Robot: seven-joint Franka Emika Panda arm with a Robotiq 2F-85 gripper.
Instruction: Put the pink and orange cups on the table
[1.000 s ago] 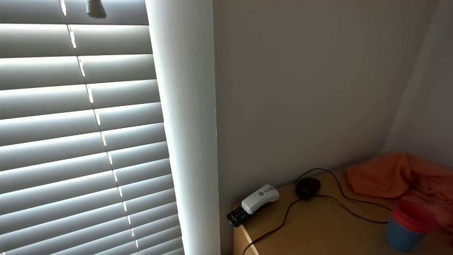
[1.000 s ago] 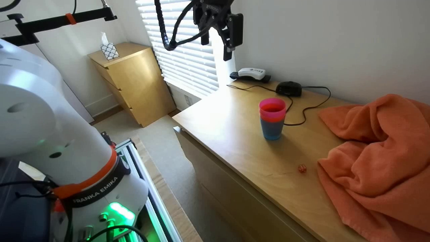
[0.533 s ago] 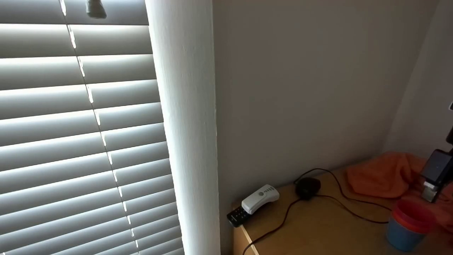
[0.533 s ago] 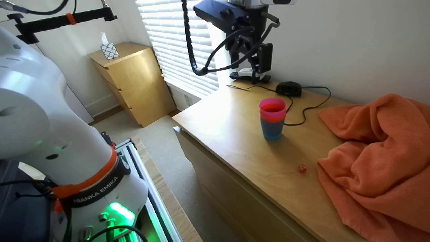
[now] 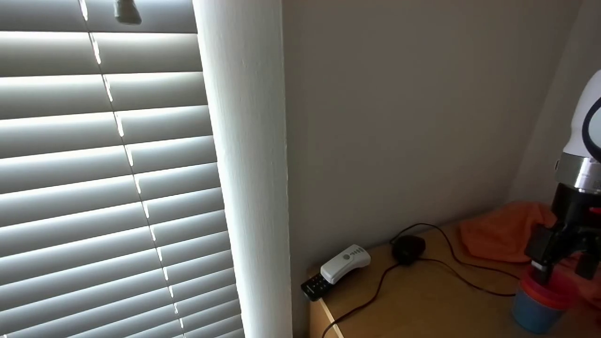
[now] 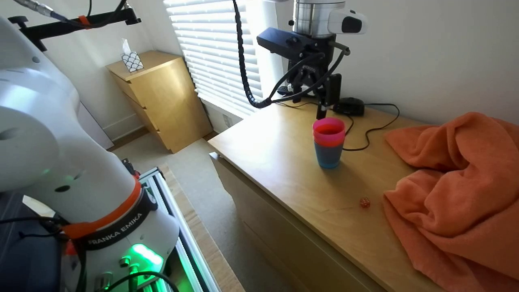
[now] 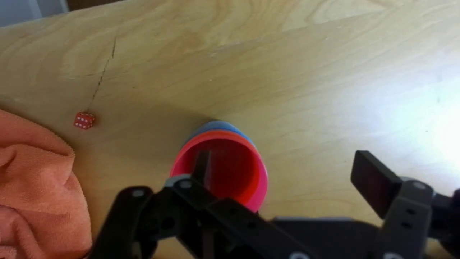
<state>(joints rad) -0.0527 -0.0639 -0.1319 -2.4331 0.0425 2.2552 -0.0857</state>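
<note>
A pink cup (image 6: 327, 139), an orange cup (image 6: 329, 144) and a blue cup (image 6: 328, 157) are nested in one upright stack on the wooden top (image 6: 279, 166). Pink is uppermost, blue lowest. In the wrist view the pink rim (image 7: 261, 180), orange band (image 7: 215, 134) and blue edge (image 7: 217, 125) show. My gripper (image 6: 309, 108) is open and empty above the top, close to the stack. In the wrist view the gripper (image 7: 281, 158) has one finger over the cup mouth and the other well to the right. That fingertip is not inside the mouth.
An orange cloth (image 6: 466, 194) lies to one side, with a small red die (image 6: 364, 202) near it. A black device (image 6: 349, 106) with a cord sits behind the stack. White (image 5: 345, 264) and black (image 5: 315, 287) remotes lie by the wall.
My gripper has come down and towards the cup stack. It has entered an exterior view where it did not show a second ago. The cups have not moved.
</note>
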